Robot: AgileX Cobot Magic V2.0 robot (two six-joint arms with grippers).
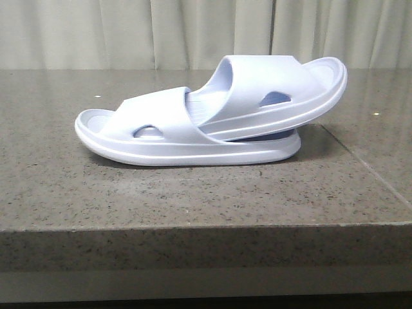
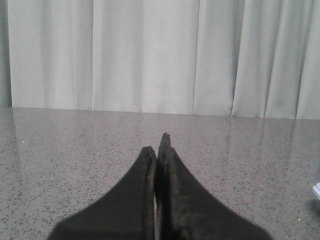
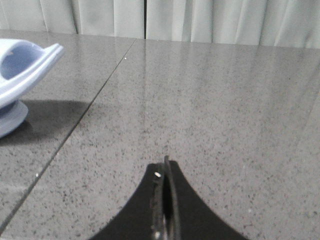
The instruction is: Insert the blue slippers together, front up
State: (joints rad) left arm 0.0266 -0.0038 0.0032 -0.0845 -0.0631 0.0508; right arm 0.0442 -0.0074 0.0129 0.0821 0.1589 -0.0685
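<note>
Two pale blue slippers lie nested on the grey stone table [image 1: 193,199] in the front view. The lower slipper [image 1: 154,138] rests flat on its sole, toe to the left. The upper slipper [image 1: 283,90] has its heel pushed under the lower one's strap and tilts up to the right. Neither gripper shows in the front view. My left gripper [image 2: 159,145] is shut and empty above bare table, with a sliver of slipper [image 2: 317,191] at the frame edge. Away from the slippers' ends [image 3: 22,75], my right gripper [image 3: 166,167] is also shut with nothing in it.
Pale curtains [image 1: 193,32] hang behind the table. The table's front edge [image 1: 206,225] runs across the front view. A seam in the stone [image 1: 367,167] runs diagonally right of the slippers.
</note>
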